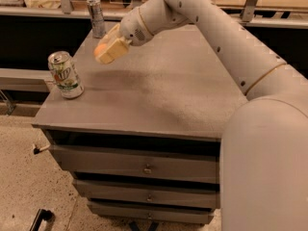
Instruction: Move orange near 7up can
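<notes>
The 7up can (66,75) stands upright near the front left corner of the counter (183,95), and a slim silver can (96,17) stands at the back left corner. A little to the right of both, the gripper (107,51) hangs above the counter, its fingers clamped on the orange (99,49), near the 7up can but not touching it; the arm (216,28) reaches in from the right edge.

The end effector (103,53) grips the orange (98,48) above the table (163,93) (upright 7up can (66,74) near, not touching).
</notes>
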`<state>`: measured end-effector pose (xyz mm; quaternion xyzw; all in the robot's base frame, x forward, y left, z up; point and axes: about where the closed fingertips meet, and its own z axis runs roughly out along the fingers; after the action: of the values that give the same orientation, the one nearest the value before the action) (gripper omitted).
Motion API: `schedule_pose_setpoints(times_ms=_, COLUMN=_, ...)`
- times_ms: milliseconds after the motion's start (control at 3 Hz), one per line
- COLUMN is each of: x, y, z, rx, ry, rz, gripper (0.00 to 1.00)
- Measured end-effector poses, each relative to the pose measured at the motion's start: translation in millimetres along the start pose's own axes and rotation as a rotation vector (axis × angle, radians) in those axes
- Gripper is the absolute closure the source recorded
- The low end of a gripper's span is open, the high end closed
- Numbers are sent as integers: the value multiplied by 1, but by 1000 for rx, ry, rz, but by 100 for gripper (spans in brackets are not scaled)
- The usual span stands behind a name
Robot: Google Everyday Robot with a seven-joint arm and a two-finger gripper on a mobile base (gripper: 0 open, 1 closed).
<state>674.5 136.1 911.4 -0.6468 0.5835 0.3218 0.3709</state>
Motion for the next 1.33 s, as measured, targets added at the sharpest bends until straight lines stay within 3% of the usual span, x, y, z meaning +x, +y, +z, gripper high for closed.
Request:
schedule_pose_setpoints(times_ms=667, x=2, y=4, z=3, rx=-16, ry=-12, rz=-9, gripper=100)
schedule_pose_setpoints(times_ms=1000, x=14, y=5, z=11, rx=-37, ry=-109, rz=-49, gripper=100)
schedule_pose_setpoints(times_ms=1333, x=25, y=13, z=24, rx=-92, ry=-174, rz=-84, gripper=100)
